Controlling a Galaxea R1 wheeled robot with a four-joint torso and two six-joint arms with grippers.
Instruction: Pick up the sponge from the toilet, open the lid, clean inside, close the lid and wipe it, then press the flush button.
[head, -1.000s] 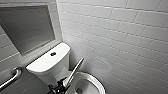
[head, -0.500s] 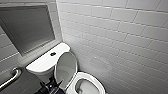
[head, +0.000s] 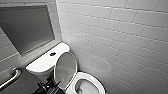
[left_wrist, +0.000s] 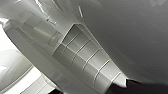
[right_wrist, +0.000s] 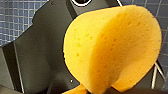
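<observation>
a: progress so far?
b: 2 steps look done. the sponge (right_wrist: 112, 47) sits folded in the right gripper (right_wrist: 110, 90), fingers clamped on it. the lid (head: 65, 68) of the toilet (head: 97, 82) stands raised against the cistern (head: 41, 63).
a: left gripper?
b: left gripper (head: 51, 86) is by the lid's lower edge; open or closed, i can't tell.
a: remaining?
b: cleaning inside, closing and wiping the lid, then the flush button (head: 52, 54), mid cistern top.

Lid (head: 65, 69) upright, seemingly between cistern (head: 43, 63) and bowl (head: 94, 80).
</observation>
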